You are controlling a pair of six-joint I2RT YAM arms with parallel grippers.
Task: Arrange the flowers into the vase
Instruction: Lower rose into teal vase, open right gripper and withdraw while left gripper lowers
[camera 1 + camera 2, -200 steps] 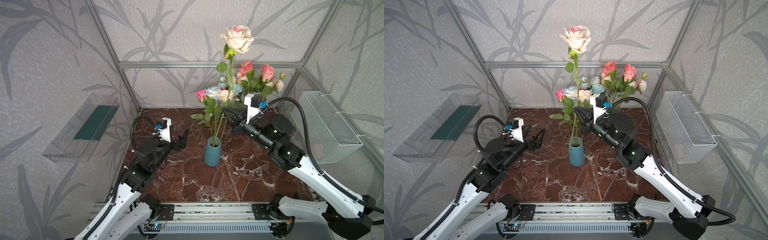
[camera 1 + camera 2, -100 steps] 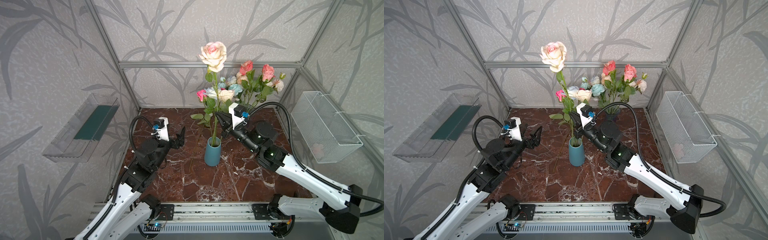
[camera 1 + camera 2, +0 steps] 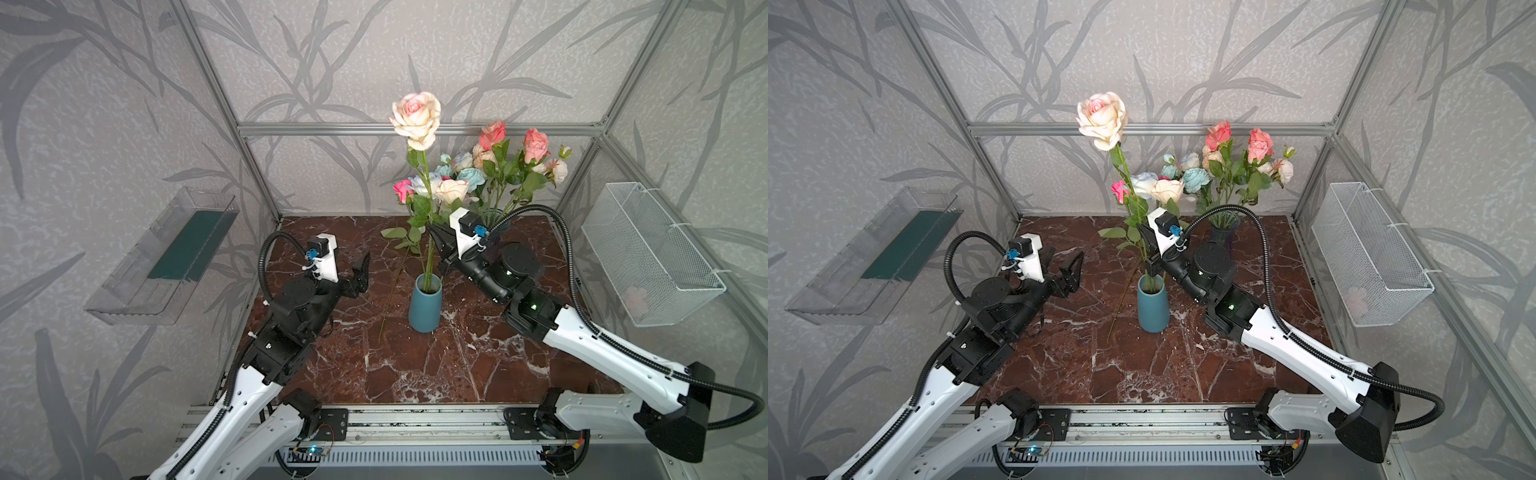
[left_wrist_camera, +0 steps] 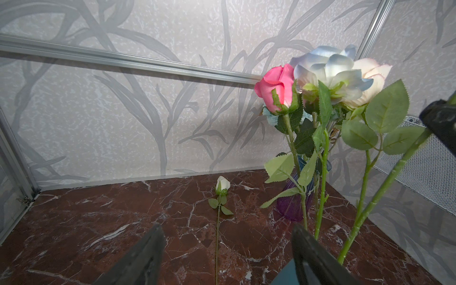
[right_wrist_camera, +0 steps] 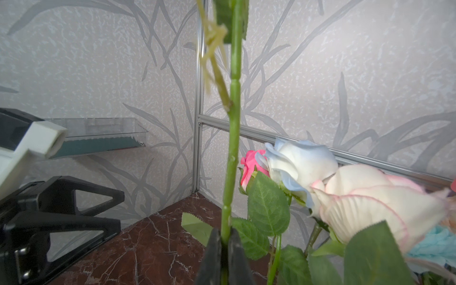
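Got the right gripper (image 5: 225, 240) pinched on the stem of the cream rose (image 3: 415, 120), centre frame, foot already in the teal vase (image 3: 424, 305) — insertion step, seemingly. Next: ease down, let go, then send the spread, empty left gripper (image 4: 227, 229) for the white bud (image 4: 222, 183) left of it.

The teal vase (image 3: 424, 311) hides the foot of the cream rose (image 3: 416, 119).
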